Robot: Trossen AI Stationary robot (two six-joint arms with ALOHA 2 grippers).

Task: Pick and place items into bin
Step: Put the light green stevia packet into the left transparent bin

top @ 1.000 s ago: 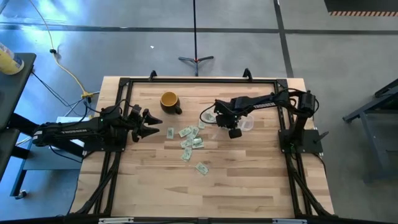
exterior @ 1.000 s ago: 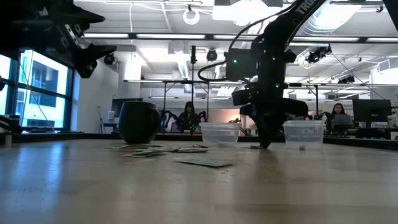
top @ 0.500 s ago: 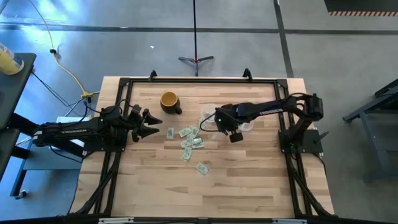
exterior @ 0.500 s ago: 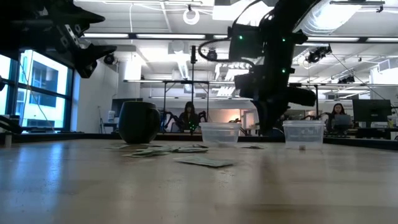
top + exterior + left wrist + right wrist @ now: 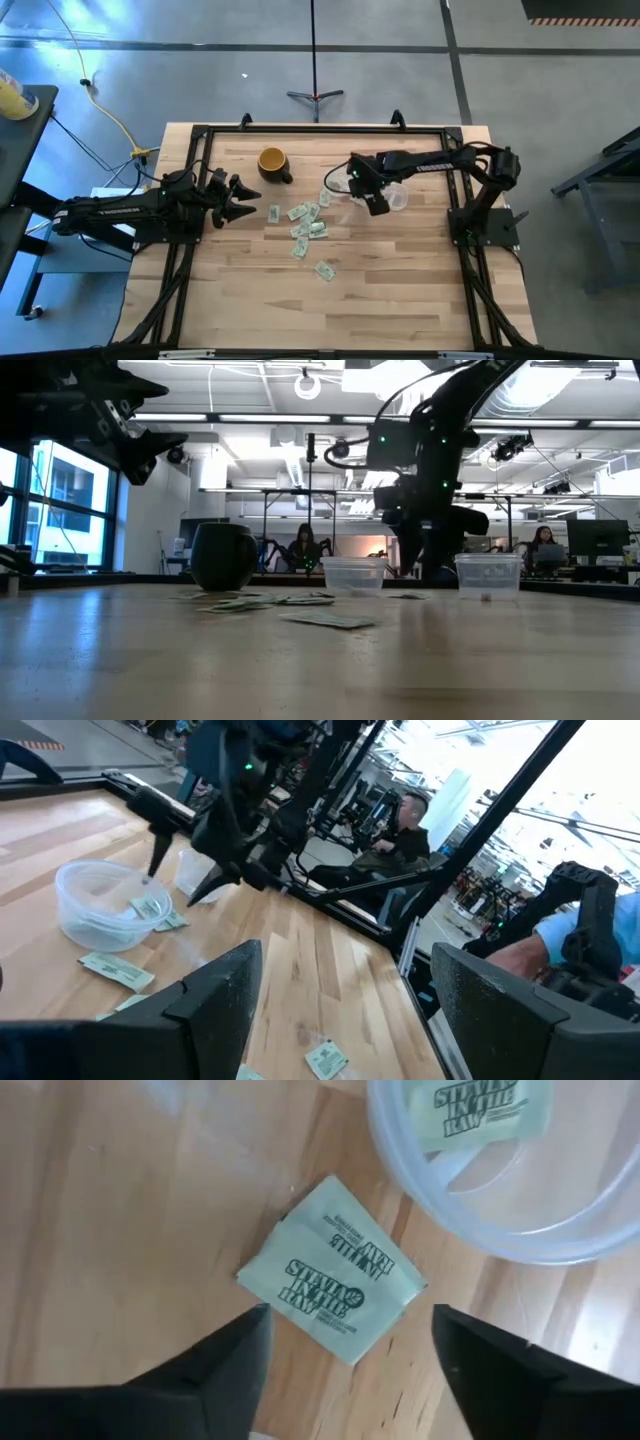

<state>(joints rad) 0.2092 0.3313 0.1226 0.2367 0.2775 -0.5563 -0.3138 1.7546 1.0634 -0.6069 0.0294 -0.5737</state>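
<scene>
Right gripper [image 5: 350, 1365] has been shifted back beside the bowl [image 5: 480, 1220], fingers apart over a packet [image 5: 332, 1280]; left gripper [image 5: 243, 199] is parked apart.

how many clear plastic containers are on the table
2: the shallow bowl near the table's middle, and a smaller cup beyond it, away from the yellow mug. None looks hidden.

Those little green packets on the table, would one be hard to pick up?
Probably fiddly. The packet under the right tool lies flat against the wood, leaving little edge to grip. It looks like thin paper, so likely light and floppy, and a nudge might slide it toward the bowl.
</scene>
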